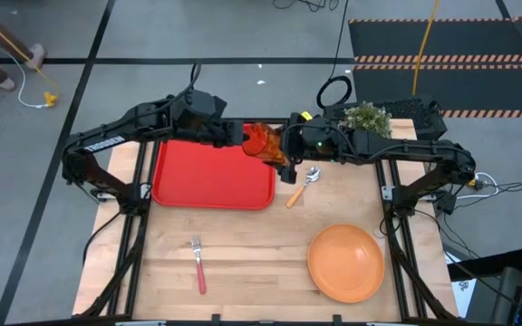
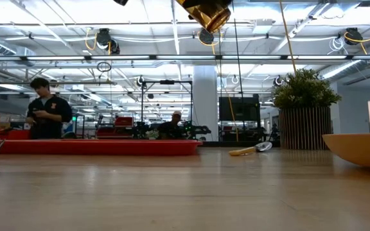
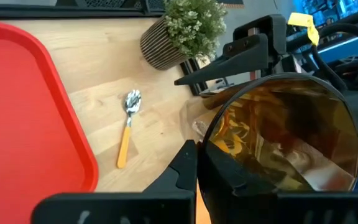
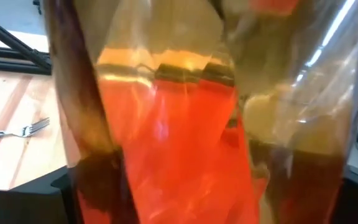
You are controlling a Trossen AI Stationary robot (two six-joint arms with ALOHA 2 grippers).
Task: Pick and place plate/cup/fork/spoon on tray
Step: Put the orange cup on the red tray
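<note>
The amber cup (image 1: 263, 140) hangs in the air over the far right corner of the red tray (image 1: 211, 172), between both grippers. My left gripper (image 1: 241, 136) reaches it from the left and my right gripper (image 1: 284, 149) from the right; only the left is shut on it, the right is open. The low view shows the cup (image 2: 209, 14) high above the table. The spoon (image 1: 303, 185) lies on the wood just right of the tray. The fork (image 1: 198, 263) lies near the front edge, and the orange plate (image 1: 345, 263) sits at the front right. My left gripper pinches the cup's wall at its open end (image 3: 207, 146). One finger (image 3: 185, 171) is outside and the other shows dark through the wall, seemingly inside. It comes slanting down from the table's left. The cup is clear of tray and table. My right gripper has the cup's body (image 4: 179, 124) between its two fingers, which show dark through the amber wall (image 4: 95, 180). It comes from the table's right side. The cup fills its wrist view, so the exact place of contact cannot be told.
A potted plant (image 1: 367, 118) stands at the far edge behind my right arm, close to the spoon. Bare wood lies between fork and plate. A person (image 2: 47, 109) stands in the room beyond the table.
</note>
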